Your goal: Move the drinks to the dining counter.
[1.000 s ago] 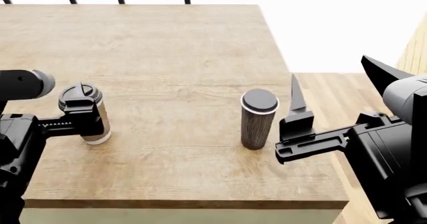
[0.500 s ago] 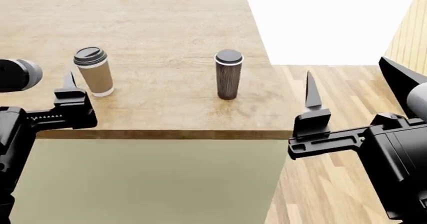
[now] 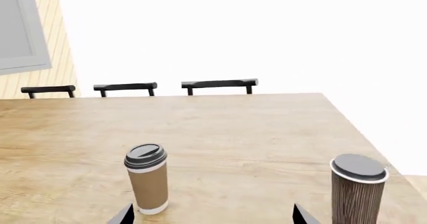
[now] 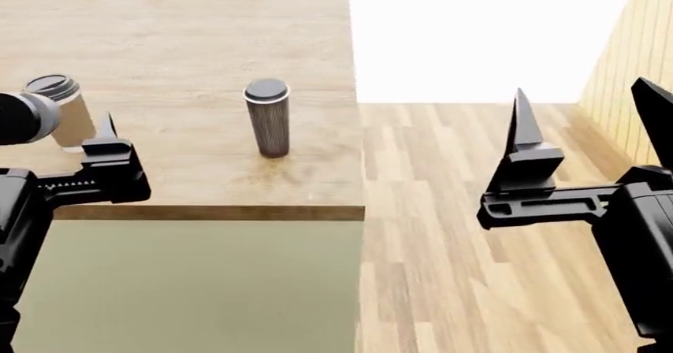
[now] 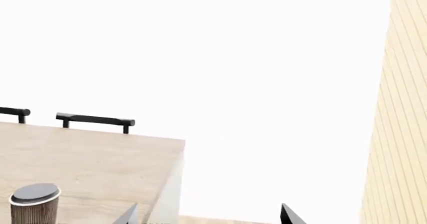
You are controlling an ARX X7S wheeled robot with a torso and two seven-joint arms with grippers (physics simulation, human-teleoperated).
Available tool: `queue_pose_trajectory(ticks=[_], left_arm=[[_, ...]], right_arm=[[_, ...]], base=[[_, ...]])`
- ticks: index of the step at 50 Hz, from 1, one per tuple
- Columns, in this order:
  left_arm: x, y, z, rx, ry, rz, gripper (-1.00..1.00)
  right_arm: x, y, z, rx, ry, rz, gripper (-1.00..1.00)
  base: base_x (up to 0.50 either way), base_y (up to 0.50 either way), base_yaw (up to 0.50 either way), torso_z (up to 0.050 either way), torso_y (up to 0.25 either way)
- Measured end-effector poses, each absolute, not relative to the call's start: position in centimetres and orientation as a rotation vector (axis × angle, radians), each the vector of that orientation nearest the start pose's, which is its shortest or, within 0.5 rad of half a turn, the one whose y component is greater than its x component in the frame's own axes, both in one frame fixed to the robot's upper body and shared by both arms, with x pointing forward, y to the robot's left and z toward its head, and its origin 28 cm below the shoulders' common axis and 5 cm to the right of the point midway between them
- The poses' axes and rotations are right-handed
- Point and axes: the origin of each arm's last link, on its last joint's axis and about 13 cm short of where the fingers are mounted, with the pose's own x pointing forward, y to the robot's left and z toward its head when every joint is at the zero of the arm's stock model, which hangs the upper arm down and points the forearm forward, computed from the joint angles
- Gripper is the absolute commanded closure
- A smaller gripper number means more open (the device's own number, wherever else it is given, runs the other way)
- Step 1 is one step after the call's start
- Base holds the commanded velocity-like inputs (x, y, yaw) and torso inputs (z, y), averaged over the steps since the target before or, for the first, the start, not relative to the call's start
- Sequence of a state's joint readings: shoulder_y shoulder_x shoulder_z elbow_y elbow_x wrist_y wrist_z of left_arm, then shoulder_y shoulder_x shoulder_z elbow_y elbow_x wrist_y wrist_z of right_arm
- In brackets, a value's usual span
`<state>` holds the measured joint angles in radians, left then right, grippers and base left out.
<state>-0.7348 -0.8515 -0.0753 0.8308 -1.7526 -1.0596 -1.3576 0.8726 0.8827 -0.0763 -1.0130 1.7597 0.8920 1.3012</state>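
The tan paper coffee cup with black lid [image 4: 74, 123] and the ribbed grey-brown lidded cup [image 4: 269, 120] stand upright on the dining counter [image 4: 189, 38], near its front edge. In the left wrist view the coffee cup [image 3: 147, 179] and the ribbed cup [image 3: 357, 191] stand apart. My left gripper [image 3: 212, 216] is open and empty, just short of the coffee cup; one of its fingers [image 4: 109, 132] shows in the head view. My right gripper [image 4: 584, 120] is open and empty over the floor, right of the counter. The wine bottle is out of view.
Black chairs [image 3: 219, 84] stand along the counter's far side. The counter has a pale sage-green front [image 4: 189, 290]. Wood-plank floor [image 4: 462, 235] lies to its right, and a slatted pale wall [image 4: 631, 61] stands at far right.
The view has pulled back from the counter and swung right. Both open grippers have drawn away from the cups, which stay standing. My right gripper is now over the floor.
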Motion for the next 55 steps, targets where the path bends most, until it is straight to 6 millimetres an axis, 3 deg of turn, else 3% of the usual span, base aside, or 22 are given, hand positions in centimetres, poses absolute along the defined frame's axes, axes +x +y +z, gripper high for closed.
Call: queue_pose_trajectory(ticks=[19,27,41,55], left_arm=[[15.8,25.4,27.0,0.082,-0.090,0.227,-1.00],[14.0,25.8,27.5,0.077,-0.114,0.256,-1.00],[9.0,27.9,27.8,0.079,-0.124,0.401,-1.00],[8.1,28.0,27.8,0.112,-0.131,0.436,-1.00]], right_arm=[[14.3,-12.1,27.2,-0.088,-0.295,0.028,-1.00],[14.3,-11.9,27.3,-0.081,-0.304,0.052,-1.00],[14.3,-11.9,27.1,-0.066,-0.310,0.063,-1.00],[14.2,-12.5,26.9,-0.006,-0.326,0.025,-1.00]], base=[[0.00,-0.50,0.00,0.000,0.000],[0.00,-0.50,0.00,0.000,0.000],[0.00,-0.50,0.00,0.000,0.000],[0.00,-0.50,0.00,0.000,0.000]])
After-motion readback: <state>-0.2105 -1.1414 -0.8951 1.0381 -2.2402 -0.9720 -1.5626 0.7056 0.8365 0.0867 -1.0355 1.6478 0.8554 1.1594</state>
